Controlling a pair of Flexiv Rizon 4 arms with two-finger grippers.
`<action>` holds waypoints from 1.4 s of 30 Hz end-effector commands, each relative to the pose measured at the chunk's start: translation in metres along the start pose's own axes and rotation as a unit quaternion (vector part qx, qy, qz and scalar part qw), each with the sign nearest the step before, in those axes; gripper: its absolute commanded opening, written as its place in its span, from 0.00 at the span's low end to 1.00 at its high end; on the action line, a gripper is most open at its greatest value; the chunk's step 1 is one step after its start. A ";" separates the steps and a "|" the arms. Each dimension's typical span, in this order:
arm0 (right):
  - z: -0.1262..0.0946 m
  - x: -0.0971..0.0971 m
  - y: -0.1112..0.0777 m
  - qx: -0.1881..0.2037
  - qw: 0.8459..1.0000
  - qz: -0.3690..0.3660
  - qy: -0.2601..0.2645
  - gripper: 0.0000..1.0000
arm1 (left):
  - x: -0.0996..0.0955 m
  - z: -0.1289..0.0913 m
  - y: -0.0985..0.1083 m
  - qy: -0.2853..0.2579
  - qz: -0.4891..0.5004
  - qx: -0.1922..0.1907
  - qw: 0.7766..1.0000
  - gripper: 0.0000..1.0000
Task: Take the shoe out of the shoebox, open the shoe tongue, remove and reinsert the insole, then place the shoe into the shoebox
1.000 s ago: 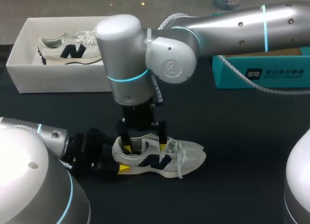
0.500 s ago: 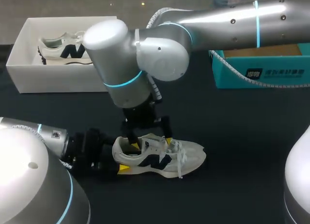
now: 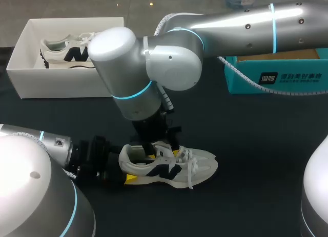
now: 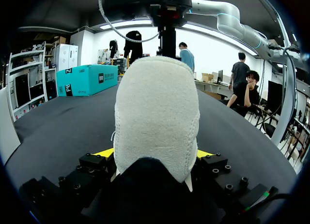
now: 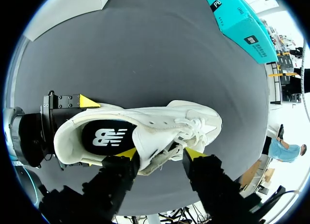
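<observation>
Looking down at a white lace-up sneaker with a navy side logo [image 3: 201, 163], upright on its sole on the black table [image 3: 256, 155], well apart from the open white cardboard shoebox [image 3: 61, 84] at the far left. Clamped at the heel by the left gripper [image 4: 154, 154], with yellow fingers [image 4: 104, 153] pressing in from both sides, low to the tabletop. Hovering over the shoe's mouth with the right gripper [image 5: 160, 155], reaching in past the middle, tips closing and nothing pinched. Between those parted tips, just a loose white flap beside the laces [image 5: 162, 160]; hard to tell whether either tip touches it. Down inside the shoe, showing plainly, a black insole with a white logo [image 5: 109, 137], lying flat in place. Back in the shoebox, resting with its navy logo facing up, a second matching white sneaker [image 3: 66, 51]. Off at the far right, sitting on the table, a teal cardboard box [image 3: 277, 76].
</observation>
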State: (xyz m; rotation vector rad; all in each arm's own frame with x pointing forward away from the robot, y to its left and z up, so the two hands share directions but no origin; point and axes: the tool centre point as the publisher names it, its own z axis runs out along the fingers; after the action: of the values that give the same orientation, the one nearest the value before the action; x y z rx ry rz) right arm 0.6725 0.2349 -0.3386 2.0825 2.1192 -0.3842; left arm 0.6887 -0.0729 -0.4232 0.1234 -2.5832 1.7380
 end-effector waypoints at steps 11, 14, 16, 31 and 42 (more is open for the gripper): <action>-0.011 -0.034 -0.005 -0.025 0.974 0.224 0.033 0.00 | 0.001 0.000 0.000 0.000 0.000 -0.001 1.000 0.00; -0.012 -0.047 -0.005 -0.026 0.974 0.223 0.042 0.00 | 0.001 0.000 0.000 0.000 0.000 -0.001 1.000 0.00; -0.012 -0.055 -0.006 -0.027 0.974 0.222 0.048 0.00 | 0.001 0.000 0.000 0.000 0.000 -0.001 1.000 0.00; 0.001 -0.099 -0.017 -0.029 0.971 0.224 0.074 0.00 | 0.001 0.000 0.000 0.000 0.000 -0.001 1.000 0.00; 0.029 -0.127 -0.029 -0.034 0.967 0.237 0.090 0.00 | 0.001 0.000 0.000 0.000 0.000 -0.001 1.000 0.00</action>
State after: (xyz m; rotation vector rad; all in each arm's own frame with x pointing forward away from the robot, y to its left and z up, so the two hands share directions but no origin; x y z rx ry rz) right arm 0.6540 0.1171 -0.3232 2.2715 1.9576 -0.1878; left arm 0.6880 -0.0752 -0.4218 0.1207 -2.5807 1.7400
